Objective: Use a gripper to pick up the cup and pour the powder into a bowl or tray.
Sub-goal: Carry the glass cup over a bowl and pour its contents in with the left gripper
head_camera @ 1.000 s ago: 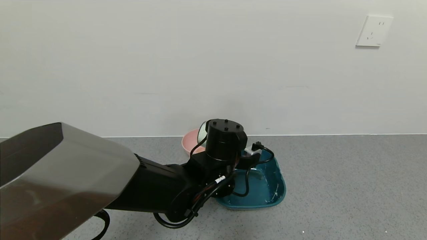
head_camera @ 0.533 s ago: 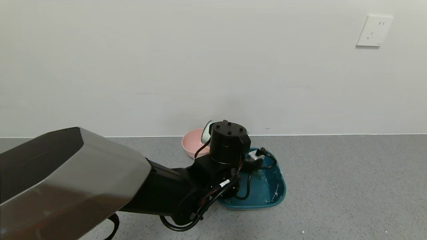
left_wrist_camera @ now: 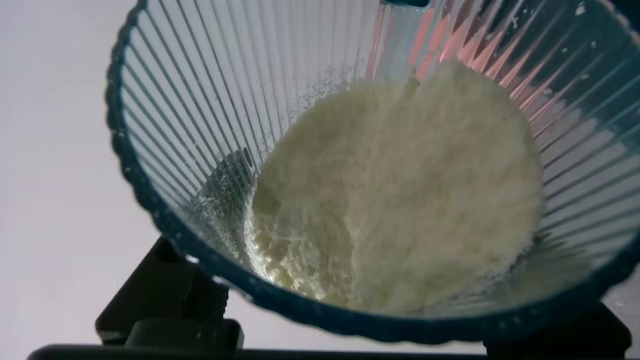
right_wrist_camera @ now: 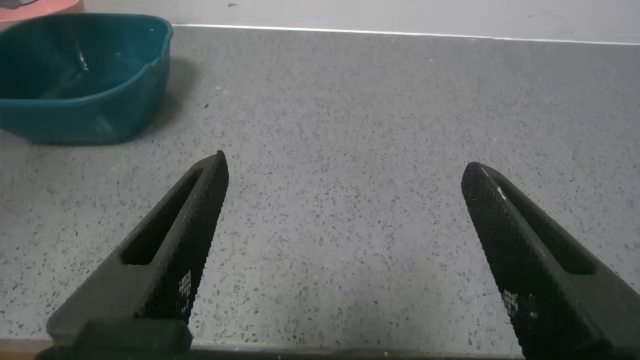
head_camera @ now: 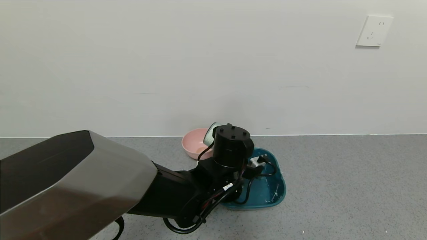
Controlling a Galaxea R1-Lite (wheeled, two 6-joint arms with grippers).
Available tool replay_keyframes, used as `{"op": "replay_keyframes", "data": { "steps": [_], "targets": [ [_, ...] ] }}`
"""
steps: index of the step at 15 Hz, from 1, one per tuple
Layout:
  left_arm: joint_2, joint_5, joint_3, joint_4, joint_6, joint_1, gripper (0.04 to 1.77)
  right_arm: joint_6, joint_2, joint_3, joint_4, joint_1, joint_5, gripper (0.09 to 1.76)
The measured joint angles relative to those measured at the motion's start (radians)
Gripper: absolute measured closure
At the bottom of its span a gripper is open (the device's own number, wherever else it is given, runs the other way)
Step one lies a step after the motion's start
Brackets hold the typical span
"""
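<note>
Head view, item by item.

Left end effector [head_camera: 223, 141]: clenched on the cup, held above the far left corner of the basin, beside the pink bowl. The fingers themselves are hidden behind the black wrist in this view; the grasp is judged from the left wrist view, where the cup fills the picture and dark finger parts show below its rim.

Cup [head_camera: 211, 133]: pale teal, ribbed, tilted, only a sliver showing past the wrist. It sits between the pink bowl [head_camera: 194, 142] and the basin [head_camera: 272, 196].

Powder [left_wrist_camera: 400, 195]: cream, banked against the lower side of the cup, not yet over the rim.

Basin: dark teal, rounded square, on the grey worktop [head_camera: 350, 186], its near left part covered by the arm and cables. A few pale flecks lie inside it.

Right end effector [right_wrist_camera: 345, 245]: released, fingers wide apart, parked low over bare worktop, the basin well off to its left.

Risks. The cup's mouth appears to face toward the basin, so further tipping could drop powder into the basin or onto the worktop. A quick tilt could send the banked powder out in one lump and raise dust. The ribbed, tapered wall could slip in the grasp.

Not determinable: exact position of the cup's lip over either vessel; the cup's handle; the basin's loop handle; how much powder lies in the basin.
</note>
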Motion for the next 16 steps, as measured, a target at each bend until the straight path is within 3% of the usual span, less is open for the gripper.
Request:
{"op": "replay_keyframes", "data": {
  "steps": [6,16],
  "targets": [
    [0.024,-0.001,0.012,-0.198,0.143,-0.007,0.5,0.0,0.0,0.0,0.0,0.0,0.0,0.15],
    [0.039,-0.001,0.018,-0.207,0.18,-0.009,0.5,0.0,0.0,0.0,0.0,0.0,0.0,0.15]
  ]
}}
